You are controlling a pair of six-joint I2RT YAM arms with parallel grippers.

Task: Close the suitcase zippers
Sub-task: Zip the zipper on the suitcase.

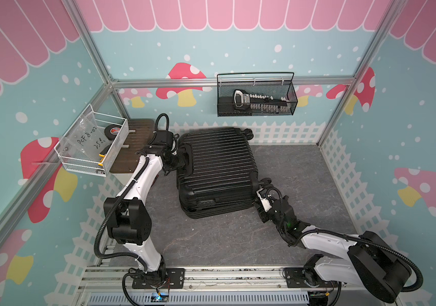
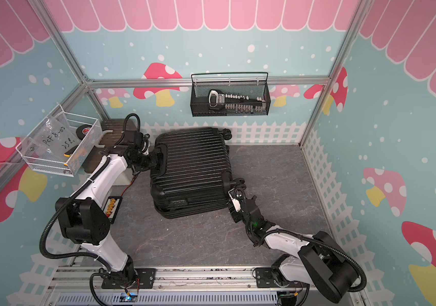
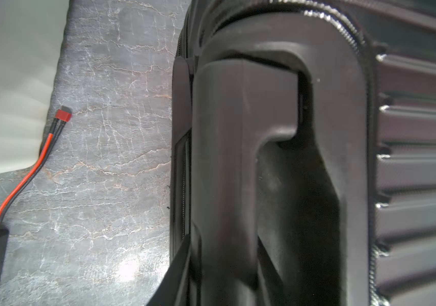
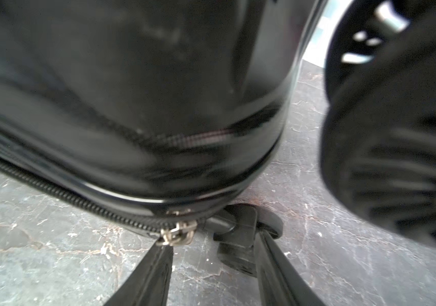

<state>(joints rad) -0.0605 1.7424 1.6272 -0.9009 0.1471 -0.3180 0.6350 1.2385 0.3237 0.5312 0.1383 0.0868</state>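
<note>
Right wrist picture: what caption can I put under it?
Open fingers beside the silver zipper pull at a corner of the black suitcase.

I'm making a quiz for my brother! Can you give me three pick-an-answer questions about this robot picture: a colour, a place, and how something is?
1. The ribbed hard-shell suitcase is: A red, B black, C white.
2. The black wire-mesh basket hangs: A on the back wall, B inside the suitcase, C on a robot arm.
3. The suitcase is: A standing on its wheels, B wide open, C lying flat, halves together.
Answers: B, its shell is black in both top views; A, it hangs high on that wall; C, its broad ribbed side faces up.
</note>
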